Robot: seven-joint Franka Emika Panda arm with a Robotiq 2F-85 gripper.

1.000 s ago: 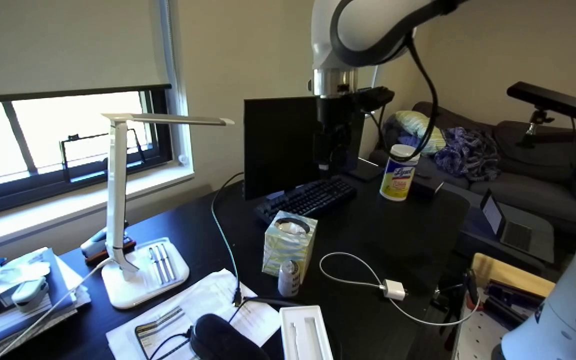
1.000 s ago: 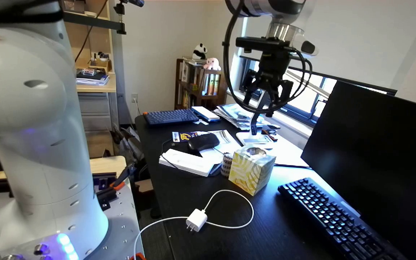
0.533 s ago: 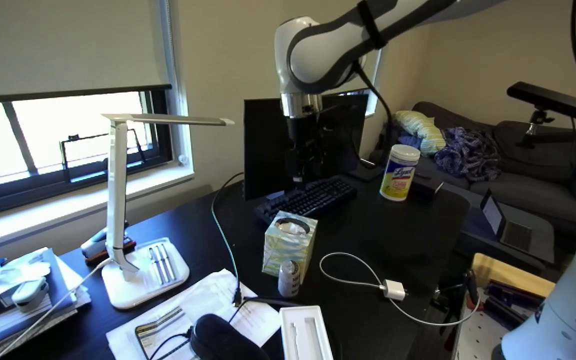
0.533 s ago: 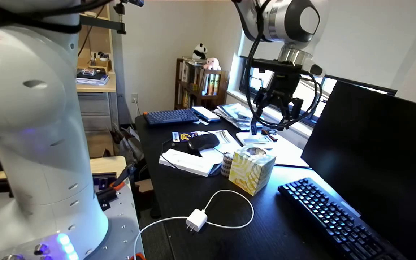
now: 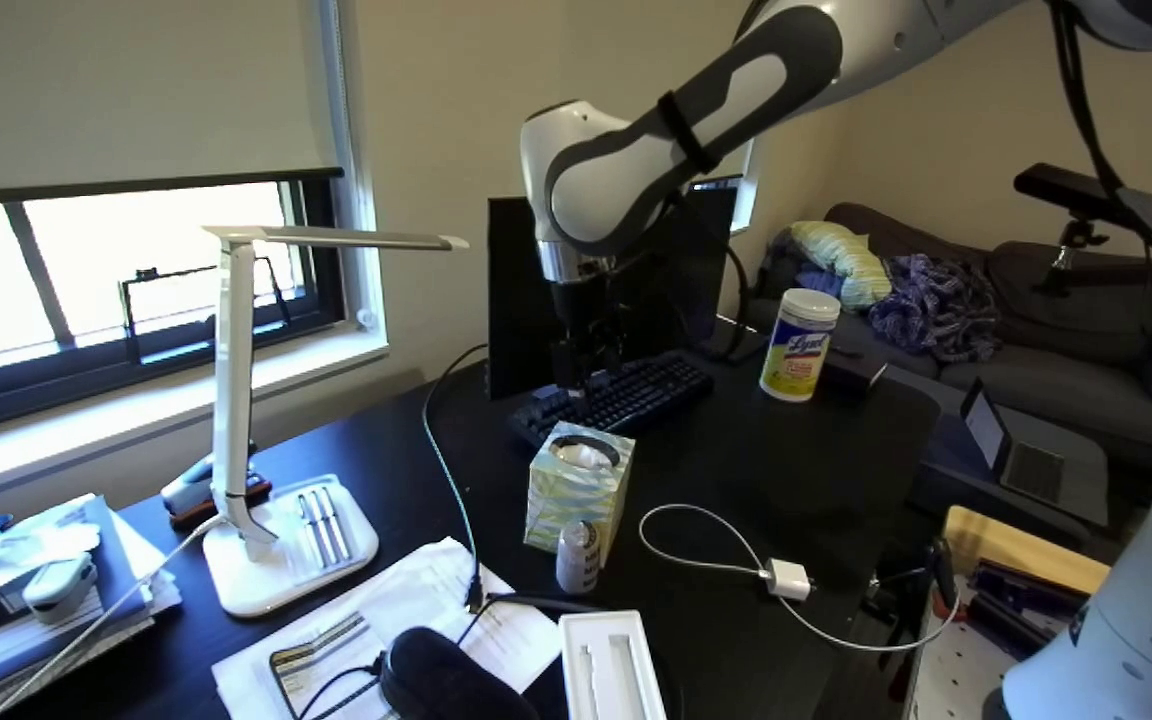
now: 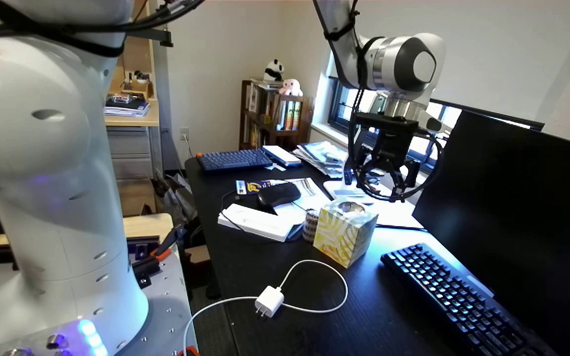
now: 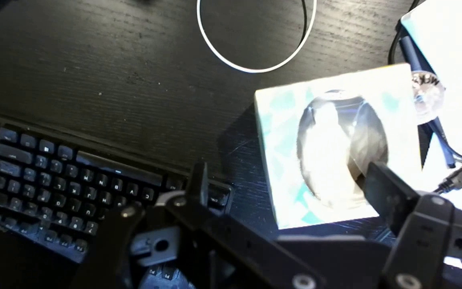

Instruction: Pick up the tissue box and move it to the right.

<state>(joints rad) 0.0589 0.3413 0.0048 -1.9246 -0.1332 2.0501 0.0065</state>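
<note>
The tissue box (image 5: 574, 500) is a pale yellow-green cube with whitish patches. It stands upright on the dark desk and also shows in an exterior view (image 6: 342, 235). Its oval top opening with tissue shows in the wrist view (image 7: 282, 120). My gripper (image 5: 591, 385) is open and empty, above the desk on the keyboard side of the box. In an exterior view, my gripper (image 6: 373, 185) hangs higher than the box top, apart from it. In the wrist view, the right finger of my gripper (image 7: 287, 176) overlaps the box top; the left finger overlaps the keyboard's end.
A small pale cylinder (image 5: 578, 557) stands right beside the box. The black keyboard (image 5: 636, 395) and monitor (image 6: 502, 222) are behind it. A white charger (image 5: 788, 579) with a looped cable lies nearby. A Lysol canister (image 5: 798, 345) and a desk lamp (image 5: 233, 380) stand farther off.
My gripper has come down and closer to the tissue box, moving left in an exterior view. It has stayed open. The box has not moved.
</note>
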